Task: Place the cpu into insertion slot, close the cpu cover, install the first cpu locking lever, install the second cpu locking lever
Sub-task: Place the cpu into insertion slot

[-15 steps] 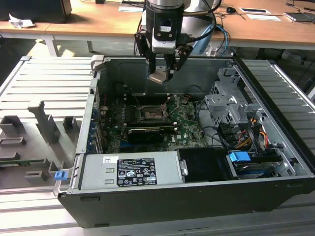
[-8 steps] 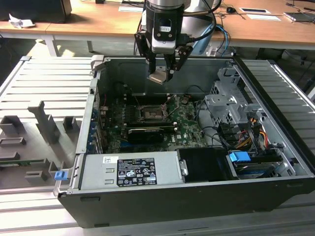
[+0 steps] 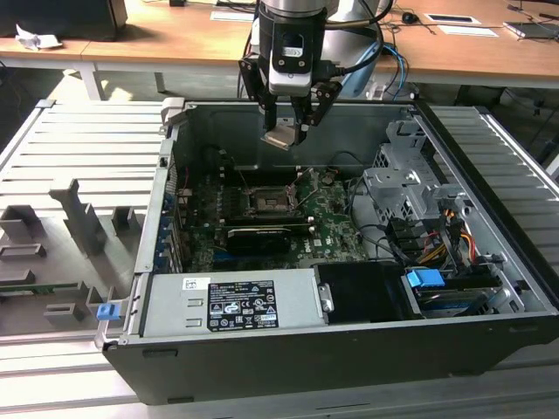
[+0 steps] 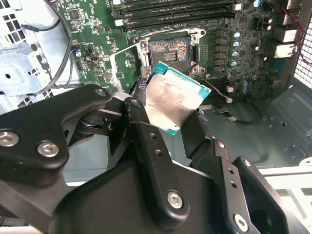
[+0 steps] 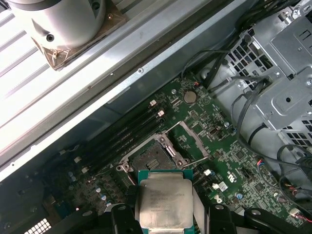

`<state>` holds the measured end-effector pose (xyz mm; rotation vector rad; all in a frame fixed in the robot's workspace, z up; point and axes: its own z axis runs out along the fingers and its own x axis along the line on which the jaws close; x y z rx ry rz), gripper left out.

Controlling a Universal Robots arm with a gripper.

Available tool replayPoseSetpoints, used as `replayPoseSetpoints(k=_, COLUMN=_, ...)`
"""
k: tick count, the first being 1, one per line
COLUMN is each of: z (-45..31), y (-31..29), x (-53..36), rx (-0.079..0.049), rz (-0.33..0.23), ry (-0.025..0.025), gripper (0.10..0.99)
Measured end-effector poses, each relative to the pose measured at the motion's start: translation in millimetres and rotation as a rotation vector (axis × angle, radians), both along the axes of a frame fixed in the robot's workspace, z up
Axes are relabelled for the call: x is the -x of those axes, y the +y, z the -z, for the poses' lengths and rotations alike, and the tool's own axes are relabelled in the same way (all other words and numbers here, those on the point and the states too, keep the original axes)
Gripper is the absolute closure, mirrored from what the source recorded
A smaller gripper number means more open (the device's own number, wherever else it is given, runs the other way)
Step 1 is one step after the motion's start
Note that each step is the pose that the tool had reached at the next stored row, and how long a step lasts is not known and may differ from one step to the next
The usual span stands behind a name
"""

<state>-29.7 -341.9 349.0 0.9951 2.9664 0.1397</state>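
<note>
Gripper (image 3: 288,127) pinches the cpu (image 4: 173,100) by two opposite edges, probably to keep the underside free for seating. The cpu hangs in the air over the green board (image 3: 336,231), above and apart from the insertion slot (image 3: 266,199), which holds no chip. The chip is square with no real long axis, silvery face up, slightly tilted.

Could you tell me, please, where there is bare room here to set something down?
The ribbed table on the exterior view's left of the case is bare beyond the grey fixtures; the power supply has a flat, free top. Crowded: cables by the drive cage, and the socket near the tool holding the chip.
</note>
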Motion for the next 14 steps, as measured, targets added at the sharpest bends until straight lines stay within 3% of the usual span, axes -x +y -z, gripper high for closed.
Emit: replayPoseSetpoints(k=14, z=0.2, y=0.0, x=0.0, rx=0.0, rz=0.007, ry=0.0, gripper=0.557)
